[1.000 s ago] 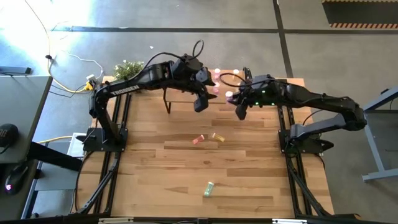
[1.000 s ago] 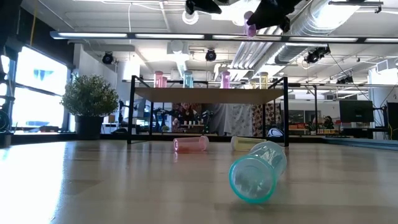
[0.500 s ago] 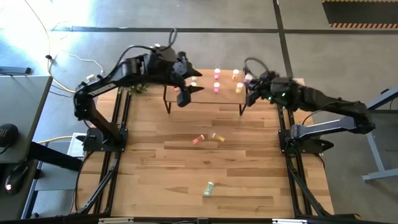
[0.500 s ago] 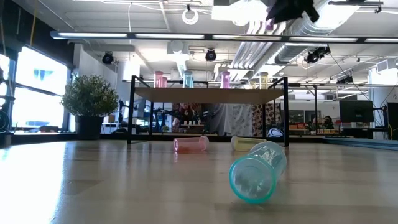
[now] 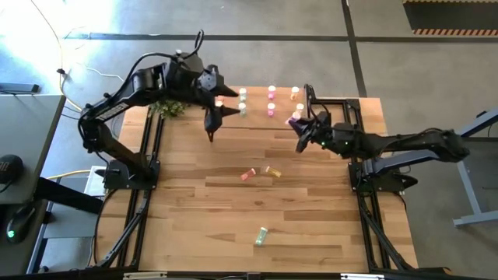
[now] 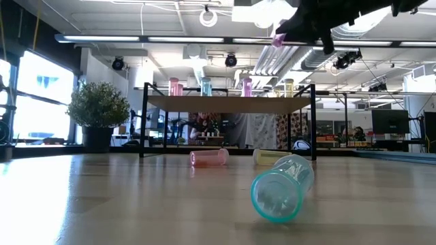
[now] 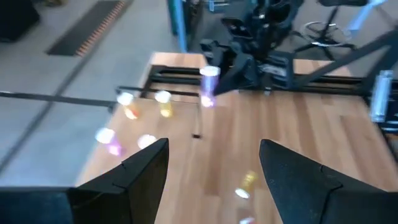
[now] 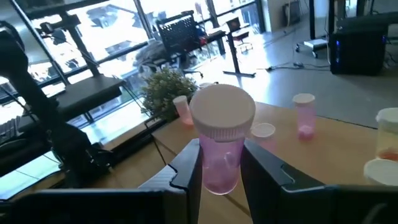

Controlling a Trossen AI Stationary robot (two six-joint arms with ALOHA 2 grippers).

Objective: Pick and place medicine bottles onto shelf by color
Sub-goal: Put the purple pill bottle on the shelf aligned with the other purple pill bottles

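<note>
The shelf point(image 5: 257, 117) stands at the table's far middle with several medicine bottles upright on it, among them a pink one point(image 5: 271, 106), a mint one point(image 6: 206, 86) and a yellow one point(image 6: 289, 87). A salmon bottle point(image 5: 248, 174), a yellow bottle point(image 5: 272, 171) and a mint bottle point(image 5: 261, 235) lie on their sides on the tabletop. My right gripper point(image 5: 299, 128) hangs above the shelf's near right corner, shut on a pink bottle point(image 8: 221, 146). Open and with nothing in it, my left gripper point(image 5: 214, 117) is above the shelf's left end. My right gripper pinches the pink bottle's lower body point(image 8: 219, 168) between its two fingers point(image 8: 189, 165). The fingers point about level, from the table's right side, and lie across the bottle. The bottle is lifted clear, roughly upright, its white cap point(image 8: 222, 112) above the fingers.
A small potted plant point(image 5: 163, 105) stands at the table's far left corner. Black frame rails point(image 5: 148, 148) run along both sides of the table. The shelf's thin black legs point(image 6: 143, 122) reach down to the tabletop.
My left gripper has drawn back from the shelf's middle toward its left end and risen, staying open. My right gripper has swung out toward the right and back over the shelf's near right corner, tipping from a downward slant to about level, with the pink bottle still in it.
</note>
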